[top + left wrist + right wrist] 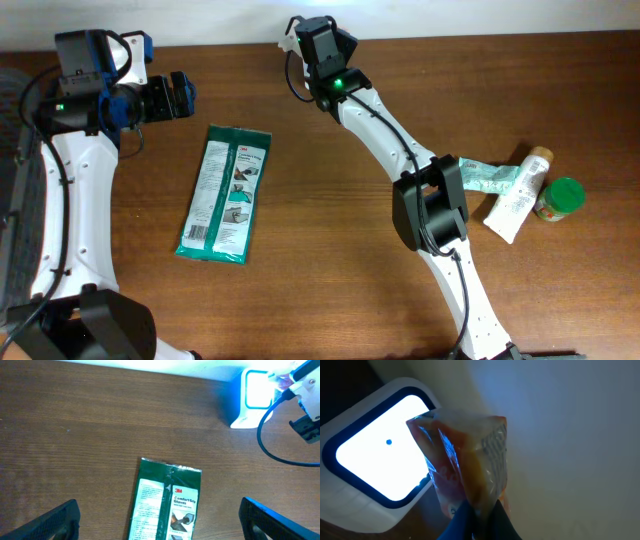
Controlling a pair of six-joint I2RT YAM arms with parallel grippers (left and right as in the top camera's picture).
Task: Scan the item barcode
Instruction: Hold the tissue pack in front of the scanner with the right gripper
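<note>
The wooden table [330, 290] carries a green glove package [224, 193], lying flat in its left half. At the far edge stands the white scanner [370, 460], its window lit. The right gripper [480, 515] pinches a clear-wrapped packet [465, 455] just before that window. The left gripper [160, 527] stands wide and empty near the package's far end.

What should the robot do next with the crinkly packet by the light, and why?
Probably twist the packet slightly so its stripes face the lit scanner window. The right fingers pinch its bottom edge, and the stripes seem to point sideways, away from it.
</note>
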